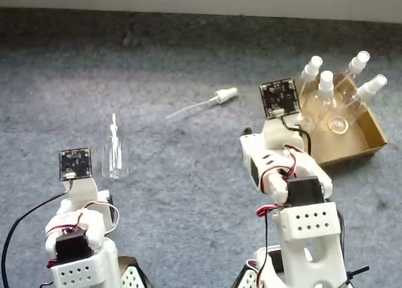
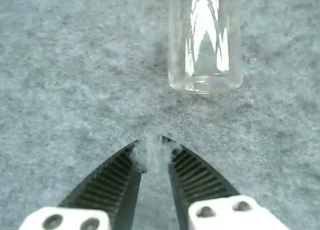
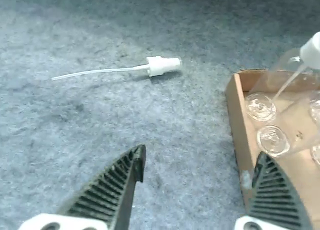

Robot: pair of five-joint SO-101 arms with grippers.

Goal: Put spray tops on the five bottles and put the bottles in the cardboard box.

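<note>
A white plastic spray top with a long thin dip tube (image 1: 223, 96) (image 3: 160, 65) lies flat on the grey felt tabletop (image 1: 188, 187), between the two arms' reach. Its long axis runs diagonally in the high view: the nozzle head points toward the brown cardboard box (image 1: 348, 151) (image 3: 235, 120), and the tube trails toward the uncapped clear plastic bottle (image 1: 115, 155) (image 2: 206, 39), which lies on its side. Four clear capped bottles (image 1: 326, 93) lean in the box, their tops fanned toward the far side. The left gripper (image 2: 151, 146) sits near the uncapped bottle, jaws drawn almost together and holding nothing. The right gripper (image 3: 200, 160) is spread wide and empty at the box's near edge.
</note>
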